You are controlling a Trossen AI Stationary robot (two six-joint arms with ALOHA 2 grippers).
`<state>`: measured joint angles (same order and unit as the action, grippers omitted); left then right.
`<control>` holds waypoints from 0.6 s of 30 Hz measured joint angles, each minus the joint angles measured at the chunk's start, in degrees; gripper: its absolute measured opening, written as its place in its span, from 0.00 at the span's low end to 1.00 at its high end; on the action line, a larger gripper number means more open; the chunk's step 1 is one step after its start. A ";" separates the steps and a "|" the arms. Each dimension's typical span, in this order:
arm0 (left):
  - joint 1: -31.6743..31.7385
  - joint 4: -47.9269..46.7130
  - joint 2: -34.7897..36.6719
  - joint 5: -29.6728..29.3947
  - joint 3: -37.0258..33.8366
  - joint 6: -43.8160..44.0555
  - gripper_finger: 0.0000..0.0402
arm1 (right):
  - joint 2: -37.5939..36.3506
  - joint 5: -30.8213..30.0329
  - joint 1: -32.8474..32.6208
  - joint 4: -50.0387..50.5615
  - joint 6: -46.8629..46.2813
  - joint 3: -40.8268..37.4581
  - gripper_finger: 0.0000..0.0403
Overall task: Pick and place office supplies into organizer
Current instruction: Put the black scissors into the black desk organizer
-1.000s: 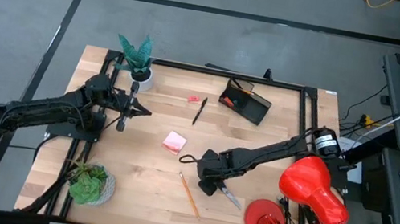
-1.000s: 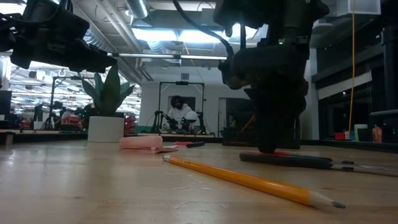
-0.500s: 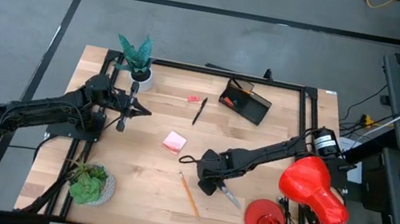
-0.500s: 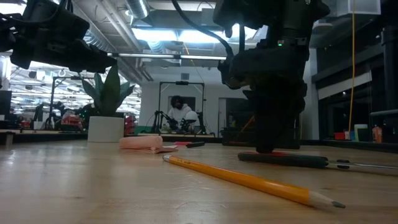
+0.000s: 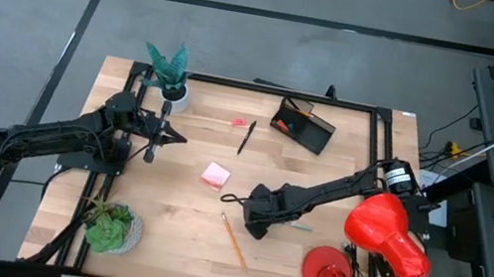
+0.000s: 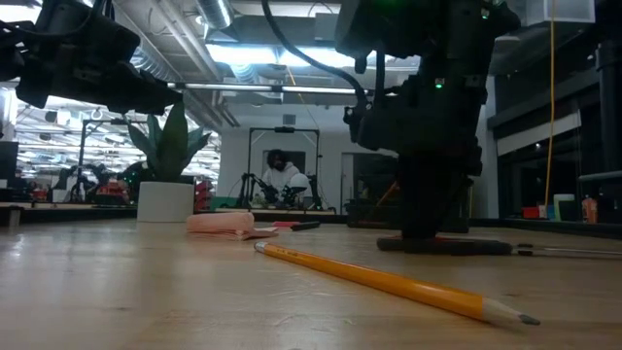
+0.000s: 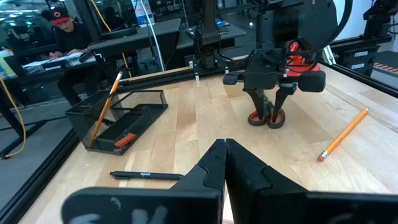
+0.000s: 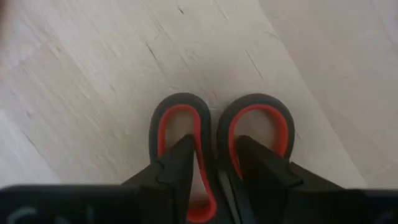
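Note:
The red-handled scissors (image 5: 293, 225) lie flat on the table right of centre, blades toward the right edge. My right gripper (image 5: 256, 223) stands over their handles (image 8: 186, 115), pointing down and part open. My left gripper (image 5: 179, 137) hovers shut and empty at the far left, near level. The black organizer (image 5: 304, 125) stands at the far middle with an orange pencil (image 7: 106, 102) leaning in it. Another orange pencil (image 5: 233, 240), a black pen (image 5: 246, 137), a pink pad (image 5: 215, 174) and a small red eraser (image 5: 239, 122) lie on the wood. My right gripper comes at the scissors from above. One finger (image 8: 177, 171) stands in each handle loop, with the loops' inner rims (image 8: 214, 134) between the two. The scissors stay flat on the table, as the low view's scissors (image 6: 457, 246) show.
A potted plant (image 5: 169, 75) stands at the far left corner, another plant (image 5: 111, 227) at the near left. A red desk lamp (image 5: 382, 232) stands close to the right arm at the near right. A person (image 6: 282, 175) sits in the room beyond the table.
My right gripper has turned at the wrist while staying on the scissors' handles. The scissors have swung about on the table: the blades, which pointed toward the near right, now point toward the right edge. The handles have stayed under the gripper.

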<state>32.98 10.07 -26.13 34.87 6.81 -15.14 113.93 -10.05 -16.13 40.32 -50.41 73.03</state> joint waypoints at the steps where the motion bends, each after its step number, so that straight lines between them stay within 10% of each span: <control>1: 0.00 -0.02 0.00 0.00 0.00 -0.02 0.01 | 0.03 0.03 0.01 0.00 0.29 0.00 0.32; 18: 0.00 -0.02 0.00 0.02 0.00 0.00 0.01 | 0.26 -0.63 0.03 -0.07 4.38 0.00 0.28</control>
<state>32.97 10.04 -26.13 34.89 6.81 -15.14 114.19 -10.68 -16.10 40.25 -46.03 73.04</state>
